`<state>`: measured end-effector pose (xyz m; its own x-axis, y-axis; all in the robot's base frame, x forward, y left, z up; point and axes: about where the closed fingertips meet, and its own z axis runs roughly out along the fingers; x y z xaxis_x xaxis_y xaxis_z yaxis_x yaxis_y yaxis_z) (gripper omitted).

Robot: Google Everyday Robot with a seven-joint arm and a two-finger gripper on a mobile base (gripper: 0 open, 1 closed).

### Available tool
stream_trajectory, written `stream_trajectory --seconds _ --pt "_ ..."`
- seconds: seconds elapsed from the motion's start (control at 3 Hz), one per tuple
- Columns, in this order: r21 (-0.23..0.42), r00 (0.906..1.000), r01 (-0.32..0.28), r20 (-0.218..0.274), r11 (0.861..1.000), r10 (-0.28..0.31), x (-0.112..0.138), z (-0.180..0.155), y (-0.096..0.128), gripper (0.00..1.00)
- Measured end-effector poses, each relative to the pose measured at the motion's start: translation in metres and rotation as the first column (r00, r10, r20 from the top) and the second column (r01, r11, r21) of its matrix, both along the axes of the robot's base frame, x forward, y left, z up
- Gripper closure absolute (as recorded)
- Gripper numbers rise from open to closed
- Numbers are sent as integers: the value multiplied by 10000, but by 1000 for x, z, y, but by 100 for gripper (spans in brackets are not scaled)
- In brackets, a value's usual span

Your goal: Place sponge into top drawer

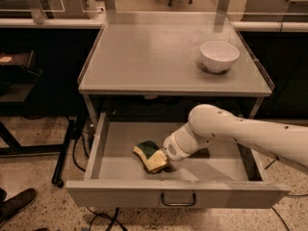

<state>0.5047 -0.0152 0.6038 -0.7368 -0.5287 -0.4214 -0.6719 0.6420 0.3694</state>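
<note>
The top drawer is pulled open under the grey table, its dark loop handle at the centre of the front panel. The sponge, pale yellow foam with a dark green face, sits tilted inside the drawer, left of centre and just above the floor. My gripper reaches down into the drawer from the right on the white arm. It is opening at the sponge's yellow end. The fingertips are mostly hidden behind the sponge and the wrist.
A white bowl stands on the table top at the back right. The drawer's side walls flank the gripper. A black stand leg and cables lie on the floor at left, and a shoe shows at bottom left.
</note>
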Motion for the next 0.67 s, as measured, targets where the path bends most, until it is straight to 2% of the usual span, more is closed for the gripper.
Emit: stream_trajectory --seconds 0.67 --pt "0 10000 -1 -1 10000 1 0 0 0 34"
